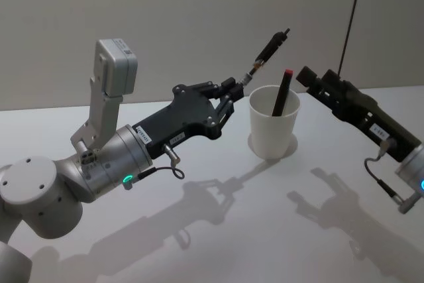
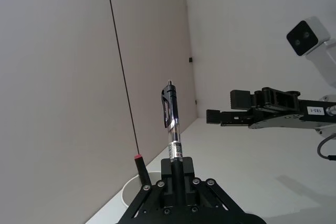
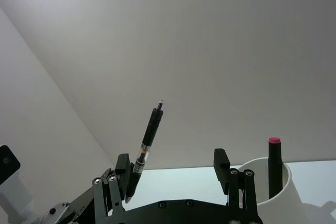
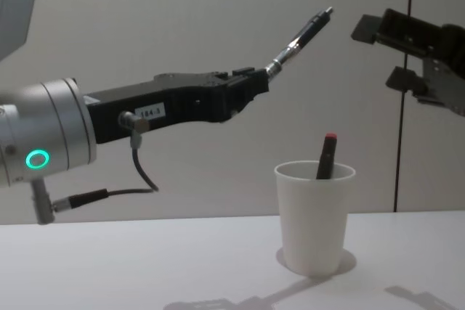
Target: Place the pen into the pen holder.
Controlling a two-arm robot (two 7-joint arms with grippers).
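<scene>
My left gripper is shut on the lower end of a black pen with a clear barrel. It holds the pen in the air, up and to the left of the pen holder, a white paper cup. The pen slants up toward the cup side, its tip well above the rim. A second black pen with a red end leans inside the cup. My right gripper hovers open to the right of the cup, above rim height, with nothing between its fingers.
The white table spreads around the cup, and a plain wall stands close behind it. A dark vertical seam runs down that wall at the right. Both arms reach in over the table from either side.
</scene>
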